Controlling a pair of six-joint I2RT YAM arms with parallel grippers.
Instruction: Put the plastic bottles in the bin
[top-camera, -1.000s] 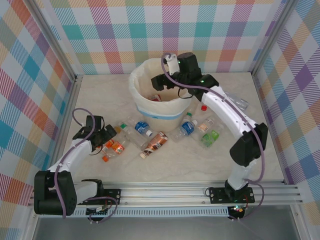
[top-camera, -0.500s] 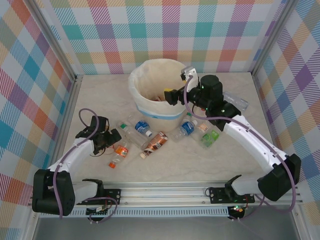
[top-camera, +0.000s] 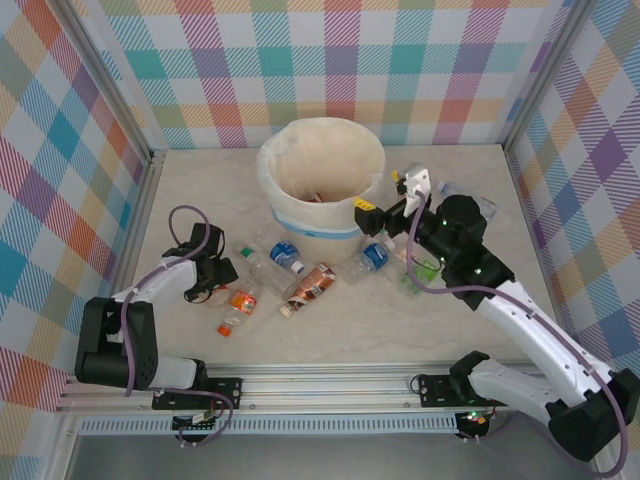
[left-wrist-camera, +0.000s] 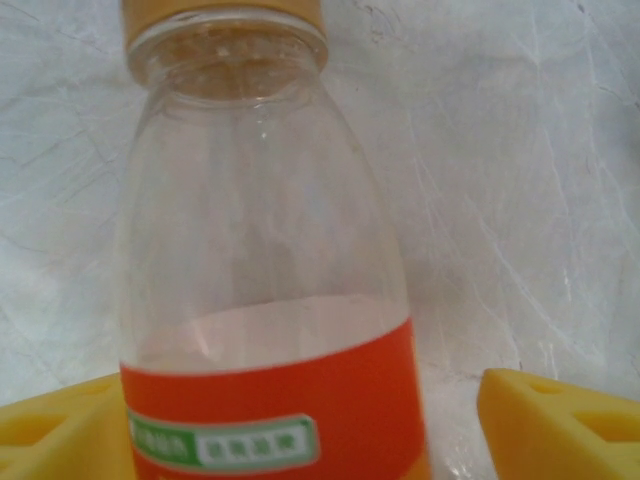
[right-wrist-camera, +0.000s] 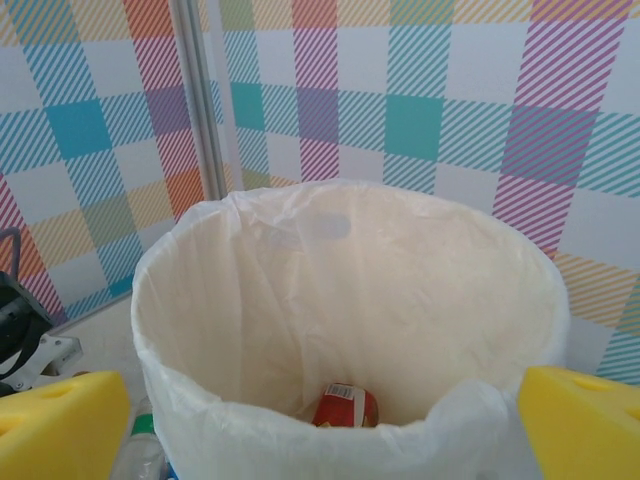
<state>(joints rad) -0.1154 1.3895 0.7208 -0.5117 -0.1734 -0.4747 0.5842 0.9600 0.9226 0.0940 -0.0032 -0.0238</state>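
My left end effector (left-wrist-camera: 310, 425) and right end effector (right-wrist-camera: 320, 400) gape empty; the round cream-white bin (right-wrist-camera: 200, 270) holds one red-labelled bottle (right-wrist-camera: 345, 405), while several clear plastic bottles (top-camera: 310, 285) remain outside.

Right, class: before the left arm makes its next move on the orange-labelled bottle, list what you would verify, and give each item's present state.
1. Left gripper open: ok, jaws stand wide.
2. Orange-labelled bottle between its fingers: ok, with a gap on one side.
3. Right gripper empty: ok, nothing between its jaws.
4. Bin has room: ok, one red-labelled bottle lies at the bottom.
5. Table cleared of bottles: not ok, the brown-labelled bottle and green-labelled bottle, among others, lie by the bin.
6. Left arm can reach the bin: cannot tell.
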